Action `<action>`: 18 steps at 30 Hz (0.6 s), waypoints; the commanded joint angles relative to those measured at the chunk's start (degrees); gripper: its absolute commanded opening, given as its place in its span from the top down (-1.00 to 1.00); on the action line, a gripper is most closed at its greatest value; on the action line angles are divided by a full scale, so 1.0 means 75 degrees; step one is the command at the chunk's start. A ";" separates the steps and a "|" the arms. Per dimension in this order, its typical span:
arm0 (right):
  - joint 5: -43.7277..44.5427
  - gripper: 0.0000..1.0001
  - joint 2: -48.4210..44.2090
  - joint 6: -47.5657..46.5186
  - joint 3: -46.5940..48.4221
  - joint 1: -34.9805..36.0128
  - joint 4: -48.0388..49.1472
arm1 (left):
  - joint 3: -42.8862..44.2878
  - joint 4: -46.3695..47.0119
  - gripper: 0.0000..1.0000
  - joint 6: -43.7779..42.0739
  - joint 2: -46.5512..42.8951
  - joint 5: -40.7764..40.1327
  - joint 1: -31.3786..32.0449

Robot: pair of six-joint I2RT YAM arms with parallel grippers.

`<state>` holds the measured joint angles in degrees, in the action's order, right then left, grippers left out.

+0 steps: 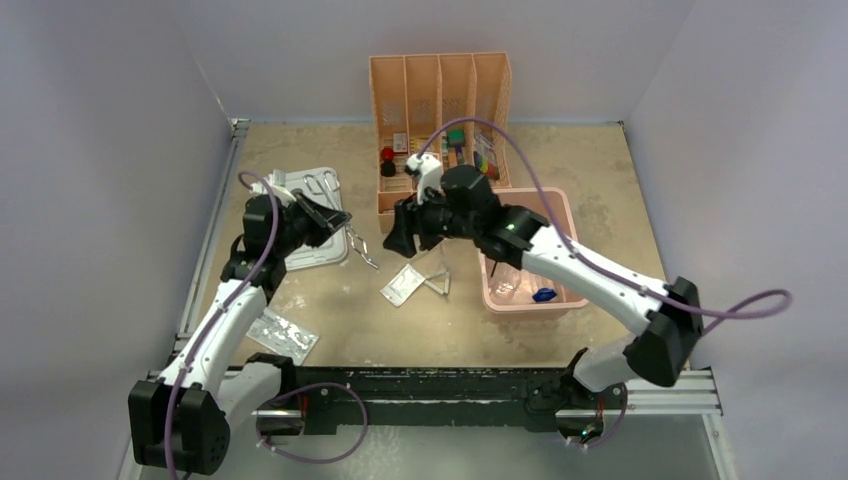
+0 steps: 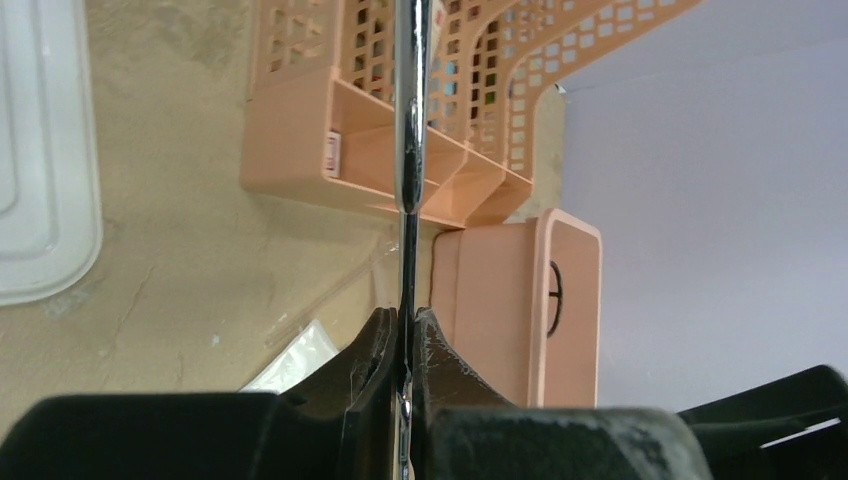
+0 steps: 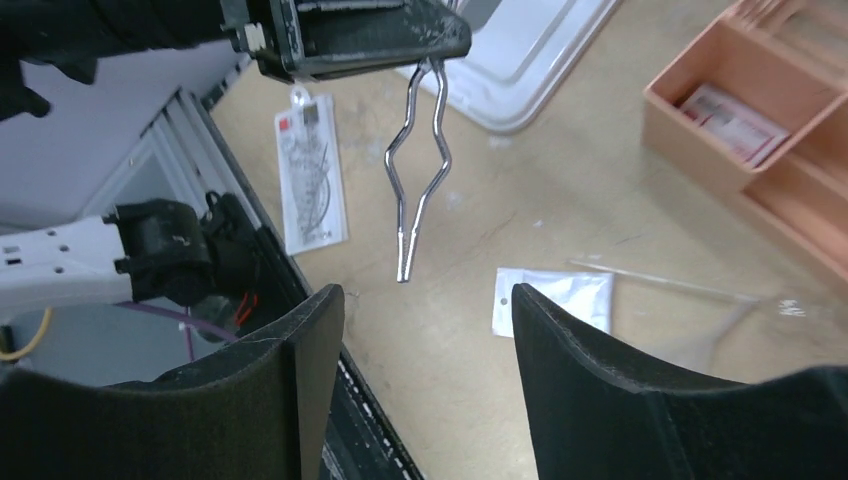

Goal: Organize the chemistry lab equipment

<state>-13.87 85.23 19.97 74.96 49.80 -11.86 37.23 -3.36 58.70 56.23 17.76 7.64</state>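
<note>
The steel tongs [image 1: 362, 248] are being clamped in the left gripper [image 1: 338, 220], above the desk [image 1: 580, 170], at nine o'clock of the right gripper [image 3: 425, 296], which is being held open; a straight, unsnagged withdrawal is being advised.

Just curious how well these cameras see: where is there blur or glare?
Left wrist view: a bright glare streak runs down the steel tongs, and the left gripper clamping them looks soft, too near the lens. Right wrist view: the right gripper is two dark, soft-edged shapes; the tongs hang sharp. Top view: even light, faint shadows.
</note>
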 commanded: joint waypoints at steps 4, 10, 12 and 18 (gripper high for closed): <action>0.2456 -0.29 -0.1406 -0.0445 0.0714 -0.0245 -0.0866 | 0.1357 0.0624 1.00 -0.0494 0.0253 0.1231 0.0307; 0.5063 -0.28 -0.2121 -0.0771 0.1278 -0.0277 -0.1423 | 0.2299 0.1428 1.00 -0.0033 0.1014 0.0704 0.1661; 0.5609 -0.28 -0.2351 -0.0824 0.1389 -0.0277 -0.1530 | 0.2626 0.1686 1.00 0.0084 0.1383 0.0328 0.2261; 0.6023 -0.26 -0.3195 -0.0849 0.1336 -0.0286 -0.1372 | 0.4215 0.1039 1.00 0.0238 0.3034 -0.1142 0.3903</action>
<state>25.04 65.60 14.76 82.89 47.86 -23.00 58.98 3.79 59.42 72.27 17.52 30.68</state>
